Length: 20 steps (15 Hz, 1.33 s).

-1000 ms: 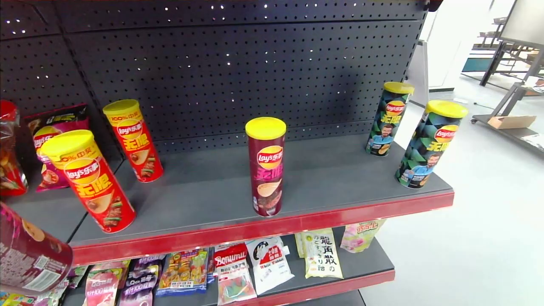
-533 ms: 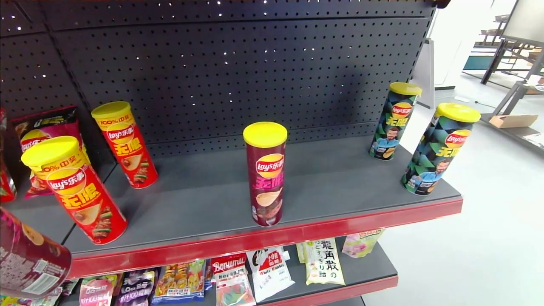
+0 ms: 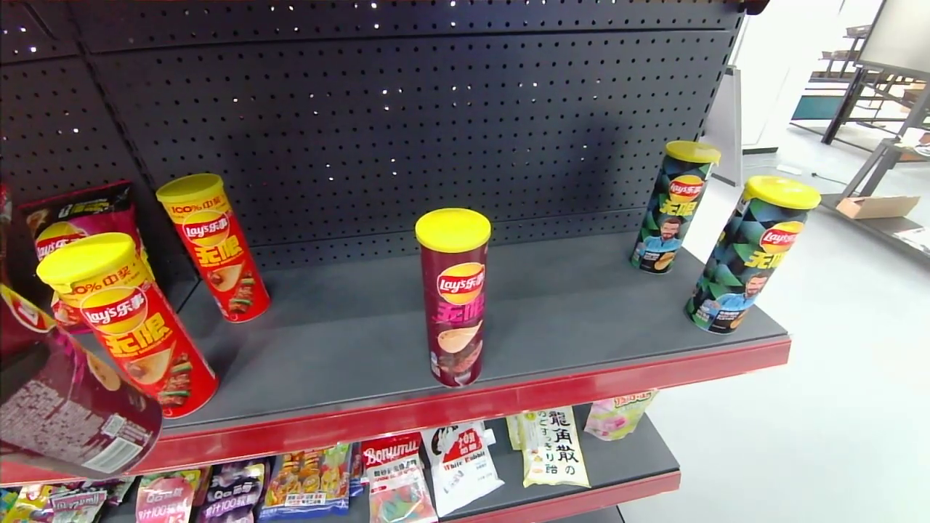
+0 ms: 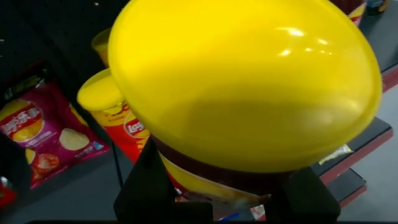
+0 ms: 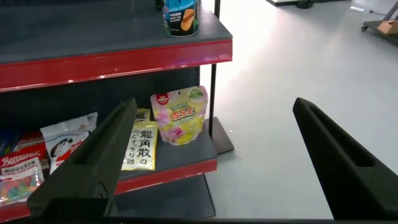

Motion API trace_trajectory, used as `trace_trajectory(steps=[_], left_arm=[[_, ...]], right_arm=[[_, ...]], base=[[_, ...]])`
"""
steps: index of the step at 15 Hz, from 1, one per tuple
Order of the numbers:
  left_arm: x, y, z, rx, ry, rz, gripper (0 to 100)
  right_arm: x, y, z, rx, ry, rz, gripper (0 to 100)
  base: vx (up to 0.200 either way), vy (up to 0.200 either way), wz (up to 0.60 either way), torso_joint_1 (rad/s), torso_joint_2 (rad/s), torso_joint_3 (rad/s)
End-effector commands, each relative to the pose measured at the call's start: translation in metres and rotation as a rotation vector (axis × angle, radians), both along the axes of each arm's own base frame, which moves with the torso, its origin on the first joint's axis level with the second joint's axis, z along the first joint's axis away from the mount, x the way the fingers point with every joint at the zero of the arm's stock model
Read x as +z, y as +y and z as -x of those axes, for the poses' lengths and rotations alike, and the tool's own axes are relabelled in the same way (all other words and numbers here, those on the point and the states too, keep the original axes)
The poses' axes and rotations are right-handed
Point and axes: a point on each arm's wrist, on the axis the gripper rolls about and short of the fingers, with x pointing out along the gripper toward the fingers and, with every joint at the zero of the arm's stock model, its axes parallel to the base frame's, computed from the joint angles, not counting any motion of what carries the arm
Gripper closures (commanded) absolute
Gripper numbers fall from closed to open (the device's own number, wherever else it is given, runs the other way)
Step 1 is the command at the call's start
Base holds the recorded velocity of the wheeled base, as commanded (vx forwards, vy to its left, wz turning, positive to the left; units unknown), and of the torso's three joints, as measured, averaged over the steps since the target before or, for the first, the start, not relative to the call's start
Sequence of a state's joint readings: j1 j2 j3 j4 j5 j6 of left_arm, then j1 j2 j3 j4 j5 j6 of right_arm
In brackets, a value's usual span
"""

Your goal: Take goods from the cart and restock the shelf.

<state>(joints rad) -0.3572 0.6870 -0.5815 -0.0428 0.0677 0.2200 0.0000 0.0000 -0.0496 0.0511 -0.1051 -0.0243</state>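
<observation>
A maroon chips can with a yellow lid (image 4: 242, 81) sits tilted in my left gripper (image 4: 227, 194), whose dark fingers (image 4: 146, 190) are shut on its body. Seen from the head, the held can (image 3: 69, 407) hangs at the lower left, in front of the shelf's red front edge (image 3: 508, 396). A matching maroon can (image 3: 454, 298) stands upright at the middle front of the upper shelf. My right gripper (image 5: 217, 168) is open and holds nothing, lower down facing the bottom shelves.
Two red cans (image 3: 127, 319) (image 3: 214, 243) stand on the left, two dark green cans (image 3: 676, 207) (image 3: 752, 254) on the right. A chip bag (image 3: 69, 218) leans at the back left. Snack packets (image 3: 399, 472) fill the lower shelf. Bare shelf lies behind the maroon can.
The head camera shifted slightly early on. Since half a second ago the held maroon can has moved right, closer to the front red can.
</observation>
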Motion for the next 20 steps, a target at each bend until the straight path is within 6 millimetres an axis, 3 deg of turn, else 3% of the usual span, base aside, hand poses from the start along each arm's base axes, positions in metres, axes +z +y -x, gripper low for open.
trace_trajectory(steps=[1, 3, 10, 14, 17, 18, 20], left_arm=[[-0.001, -0.004, -0.011, -0.015, 0.039, -0.011, 100], [-0.003, -0.006, -0.015, -0.041, 0.064, 0.009, 100], [-0.005, -0.013, -0.031, -0.073, 0.095, 0.025, 100], [-0.009, -0.027, -0.065, -0.072, 0.156, 0.095, 100], [-0.013, -0.04, -0.099, -0.076, 0.145, 0.102, 100], [-0.017, -0.048, -0.122, -0.078, 0.131, 0.115, 100], [-0.022, -0.055, -0.141, -0.089, 0.125, 0.123, 100]], right_arm=[[0.0, 0.0, 0.0, 0.007, 0.001, -0.001, 0], [-0.002, 0.002, -0.001, 0.11, -0.001, -0.014, 0], [-0.008, 0.002, -0.004, 0.11, -0.004, -0.021, 0], [-0.008, 0.002, -0.004, 0.11, -0.004, -0.021, 0], [-0.008, 0.002, -0.004, 0.11, -0.004, -0.021, 0], [-0.008, 0.002, -0.004, 0.11, -0.004, -0.021, 0], [-0.008, 0.002, -0.004, 0.11, -0.004, -0.021, 0]], base=[[0.0, 0.0, 0.0, 0.0, 0.0, 0.0], [0.0, 0.0, 0.0, 0.0, 0.0, 0.0], [0.0, 0.0, 0.0, 0.0, 0.0, 0.0], [0.0, 0.0, 0.0, 0.0, 0.0, 0.0], [0.0, 0.0, 0.0, 0.0, 0.0, 0.0], [0.0, 0.0, 0.0, 0.0, 0.0, 0.0], [0.0, 0.0, 0.0, 0.0, 0.0, 0.0]])
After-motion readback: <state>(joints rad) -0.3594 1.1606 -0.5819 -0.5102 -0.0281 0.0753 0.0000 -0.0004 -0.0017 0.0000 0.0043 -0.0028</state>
